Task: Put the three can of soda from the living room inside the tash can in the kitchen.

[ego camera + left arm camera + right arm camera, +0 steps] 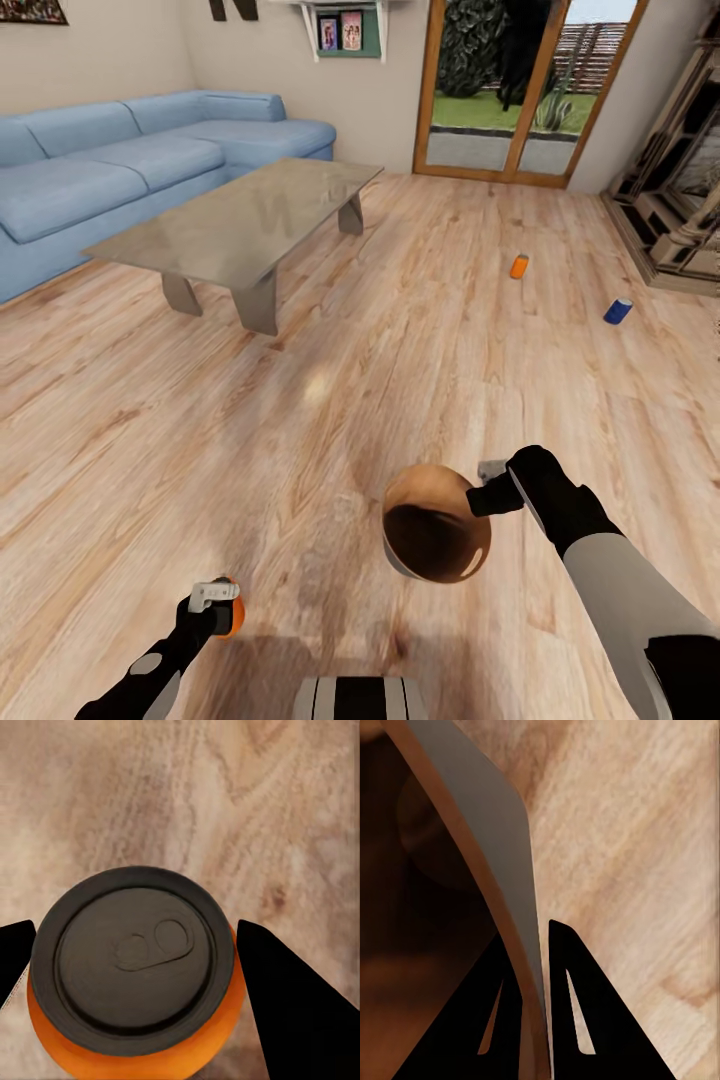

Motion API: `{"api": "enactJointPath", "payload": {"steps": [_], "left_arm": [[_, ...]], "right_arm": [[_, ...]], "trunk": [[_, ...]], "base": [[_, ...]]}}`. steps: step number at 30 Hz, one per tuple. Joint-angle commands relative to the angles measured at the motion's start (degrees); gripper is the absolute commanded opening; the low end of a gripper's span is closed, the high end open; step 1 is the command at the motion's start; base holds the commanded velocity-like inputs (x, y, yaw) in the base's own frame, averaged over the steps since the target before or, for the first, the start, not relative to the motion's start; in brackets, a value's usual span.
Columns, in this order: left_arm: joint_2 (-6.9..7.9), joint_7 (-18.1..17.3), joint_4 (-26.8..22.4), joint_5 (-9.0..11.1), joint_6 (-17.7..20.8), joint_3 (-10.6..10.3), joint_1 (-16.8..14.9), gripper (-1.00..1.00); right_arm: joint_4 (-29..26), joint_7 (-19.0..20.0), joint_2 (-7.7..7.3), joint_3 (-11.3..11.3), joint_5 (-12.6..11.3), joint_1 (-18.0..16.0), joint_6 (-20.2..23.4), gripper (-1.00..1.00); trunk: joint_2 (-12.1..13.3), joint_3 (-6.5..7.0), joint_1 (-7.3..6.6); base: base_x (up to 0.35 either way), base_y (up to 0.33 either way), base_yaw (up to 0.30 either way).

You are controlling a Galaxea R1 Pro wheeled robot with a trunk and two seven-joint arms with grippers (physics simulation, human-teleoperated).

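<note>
Holding an orange can (pixel 135 975) between my left tool (pixel 215 605)'s fingers, while my right tool (pixel 490 490) pinches the bin (pixel 437 525)'s wall, mouth up, likely for dropping the can in. Two cans (pixel 519 266) lie far ahead on the floor.

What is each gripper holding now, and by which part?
The left gripper holds an orange soda can by its sides. The right gripper pinches the wall at the rim of the copper-lined round bin.
</note>
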Motion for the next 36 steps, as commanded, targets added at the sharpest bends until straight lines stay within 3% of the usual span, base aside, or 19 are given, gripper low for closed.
{"api": "enactJointPath", "payload": {"steps": [1,24,28,29,33,34,35,36], "left_arm": [[0.00,0.0,0.0,-0.1,0.0,0.0,0.0,-1.00],[0.00,-0.2,-0.5,0.3,-0.1,0.0,0.0,-1.00],[0.02,-0.4,-0.7,0.4,0.1,0.0,0.0,-1.00],[0.04,-0.5,-0.8,0.5,0.7,0.1,0.0,-1.00],[0.41,-1.0,-1.4,0.7,5.5,0.2,-0.1,-1.00],[0.55,-2.0,-5.0,0.8,10.1,0.3,-0.3,-1.00],[0.64,-3.4,-12.2,0.9,17.1,0.4,-0.3,-1.00],[0.67,-3.9,-15.2,0.9,20.0,0.4,-0.4,-1.00]], "right_arm": [[0.0,0.3,0.02,0.0,-1.5,0.0,0.4,-1.00],[0.0,0.4,0.02,0.0,-1.7,0.1,0.4,-1.00],[0.1,0.4,0.09,0.2,-1.7,0.1,0.4,-1.00],[0.2,0.5,0.10,1.3,-1.7,0.2,0.4,-1.00],[0.3,0.7,0.10,3.8,-1.8,0.2,0.4,-1.00],[0.4,0.8,0.11,4.5,-1.9,0.2,0.4,-1.00],[0.4,0.9,0.11,4.9,-1.9,0.2,0.4,-1.00],[0.4,0.9,0.11,5.1,-1.9,0.2,0.4,-1.00]], "trunk": [[0.0,0.23,-0.03],[0.3,5.33,-0.62],[1.9,6.04,-1.50],[2.3,6.22,-1.72],[3.9,6.94,-2.59],[4.3,7.12,-2.81],[4.7,7.30,-3.03],[5.1,7.48,-3.25]], "base": [[0.000,0.000,0.000],[0.000,0.000,0.000],[0.000,0.000,0.000],[0.000,0.000,0.000],[0.000,0.000,0.000],[0.000,0.000,0.000],[0.000,0.000,0.000],[0.000,0.000,0.000]]}}
